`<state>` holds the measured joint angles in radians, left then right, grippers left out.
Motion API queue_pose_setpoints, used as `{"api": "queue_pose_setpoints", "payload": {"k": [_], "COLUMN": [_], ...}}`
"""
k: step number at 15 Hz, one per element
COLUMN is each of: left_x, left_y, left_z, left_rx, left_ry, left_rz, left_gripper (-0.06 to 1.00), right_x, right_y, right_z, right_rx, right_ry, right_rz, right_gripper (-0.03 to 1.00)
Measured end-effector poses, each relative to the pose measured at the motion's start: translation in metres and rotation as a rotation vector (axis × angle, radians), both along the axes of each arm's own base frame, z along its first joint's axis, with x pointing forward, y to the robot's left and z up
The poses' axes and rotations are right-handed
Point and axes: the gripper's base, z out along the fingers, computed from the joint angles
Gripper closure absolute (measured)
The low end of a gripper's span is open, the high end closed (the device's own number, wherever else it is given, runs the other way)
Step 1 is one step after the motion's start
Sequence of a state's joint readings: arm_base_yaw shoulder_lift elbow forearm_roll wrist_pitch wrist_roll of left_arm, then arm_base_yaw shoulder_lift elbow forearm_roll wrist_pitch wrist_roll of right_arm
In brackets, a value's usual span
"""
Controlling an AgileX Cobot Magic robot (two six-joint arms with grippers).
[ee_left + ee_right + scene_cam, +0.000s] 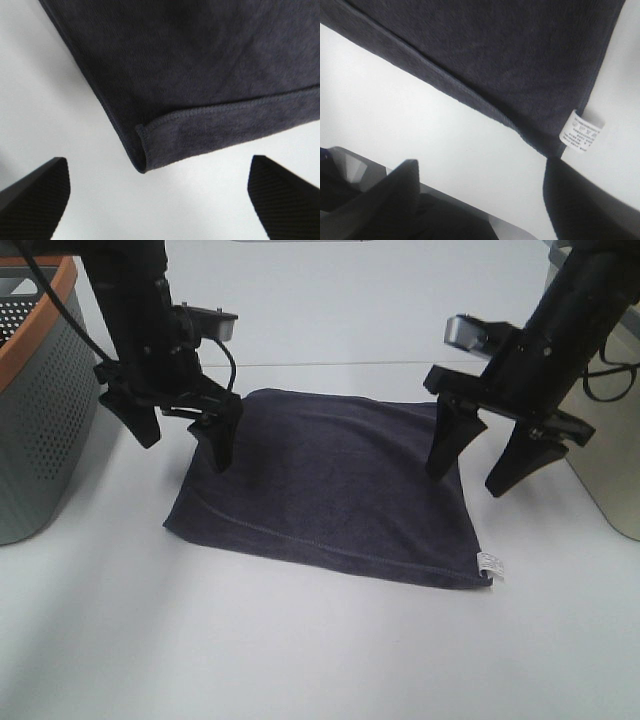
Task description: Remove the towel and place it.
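White table (330,650), one towel (330,480) flat mid-frame, white label (489,564) at its lower-right corner. One grey basket (40,410) at left edge. Two grippers: left gripper (188,435) tips down over towel's left edge, right gripper (487,460) over its right edge, both spread wide, holding nothing.

The whole scene is viewed from high on the robot's own side, angled down on the white worktop (330,650) with both arms in view. Each wrist view is taken close above the worktop, looking down past its own gripper tips. The towel (330,490) is shared by all three views, one corner (142,160) in the left wrist view and the labelled corner (582,131) in the right.
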<state>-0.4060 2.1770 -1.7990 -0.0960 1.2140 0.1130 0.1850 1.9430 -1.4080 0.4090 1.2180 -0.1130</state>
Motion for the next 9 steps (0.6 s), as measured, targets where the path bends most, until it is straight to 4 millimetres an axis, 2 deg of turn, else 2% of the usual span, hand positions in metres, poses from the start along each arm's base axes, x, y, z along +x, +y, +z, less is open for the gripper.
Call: {"api": "queue_pose_setpoints", "payload": {"k": [2, 6, 9], "left_x": [0.002, -0.007, -0.016], "left_y": [-0.003, -0.001, 0.016], "left_z": [0.030, 0.104, 0.149], "left_rx": [-0.057, -0.164, -0.176], "left_ry": [-0.065, -0.222, -0.337], "left_rz": [0.051, 0.116, 0.175], "left_gripper": [0.04, 0.04, 0.04], "right_x": [0.008, 0.013, 0.011], "right_y": [0.001, -0.006, -0.018], "right_z": [0.036, 0.119, 0.161], "right_rx": [0.013, -0.012, -0.103], "right_ry": [-0.113, -0.362, -0.512], "right_rz": [-0.028, -0.117, -0.169], "right_gripper": [0.27, 0.27, 0.27]}}
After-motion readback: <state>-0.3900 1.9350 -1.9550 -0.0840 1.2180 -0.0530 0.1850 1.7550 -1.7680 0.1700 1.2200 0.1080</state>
